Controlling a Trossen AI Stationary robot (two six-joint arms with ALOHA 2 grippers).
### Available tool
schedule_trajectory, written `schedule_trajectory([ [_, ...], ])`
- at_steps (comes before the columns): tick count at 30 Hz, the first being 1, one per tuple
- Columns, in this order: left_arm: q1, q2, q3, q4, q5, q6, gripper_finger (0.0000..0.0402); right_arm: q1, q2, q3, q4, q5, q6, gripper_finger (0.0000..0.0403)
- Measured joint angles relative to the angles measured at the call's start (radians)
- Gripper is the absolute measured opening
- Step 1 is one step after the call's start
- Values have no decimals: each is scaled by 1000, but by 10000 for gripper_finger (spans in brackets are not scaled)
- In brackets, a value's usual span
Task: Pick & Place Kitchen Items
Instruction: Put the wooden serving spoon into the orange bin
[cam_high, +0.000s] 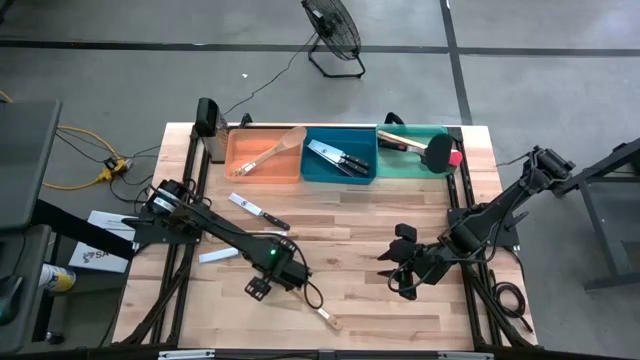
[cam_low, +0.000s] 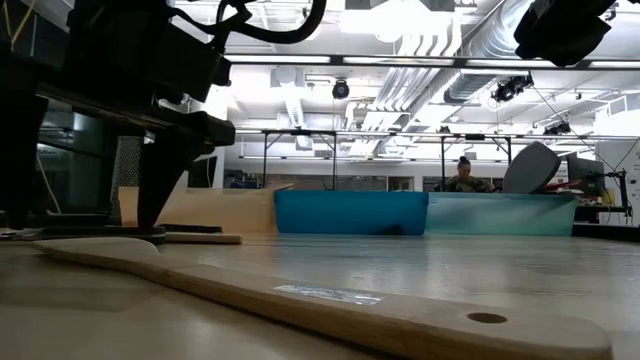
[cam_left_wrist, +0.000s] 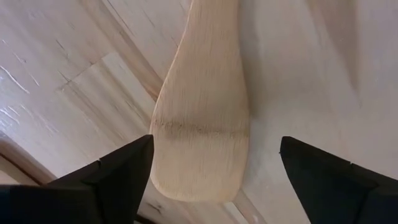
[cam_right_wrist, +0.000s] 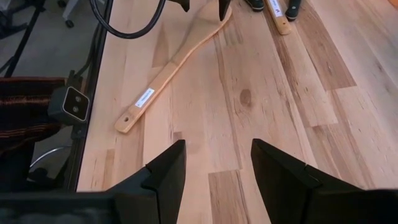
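A pale wooden spatula (cam_high: 325, 317) lies flat on the table near its near edge; the blade (cam_left_wrist: 202, 124) is under my left gripper, and the handle end with a hole (cam_low: 487, 318) points to the near right. My left gripper (cam_left_wrist: 214, 162) is open and points down, with one finger on each side of the blade (cam_low: 100, 248); I cannot tell whether a finger touches it. My right gripper (cam_right_wrist: 214, 158) is open, hovers over bare table right of centre (cam_high: 400, 265) and touches nothing.
Along the far edge stand an orange bin (cam_high: 240, 165) with a wooden spoon, a blue bin (cam_high: 312, 168) with knives, and a green bin (cam_high: 415, 165) with a black-headed turner. A black-handled knife (cam_high: 258, 210) and a white flat piece (cam_high: 218, 256) lie left of centre.
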Motion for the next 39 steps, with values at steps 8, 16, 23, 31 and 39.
schedule_trajectory([
  [8,0,0,0,-55,-26,-1,349,-1,0,0,-6,2,0,174],
  [16,1,0,0,-62,-57,21,349,-1,0,0,-6,2,0,174],
  [23,20,0,0,-56,-58,48,349,-1,0,0,-10,2,0,174],
  [31,42,0,0,-56,-25,52,349,-1,0,0,-17,0,7,174],
  [39,41,7,0,-43,-22,74,349,0,0,0,-37,0,23,174],
])
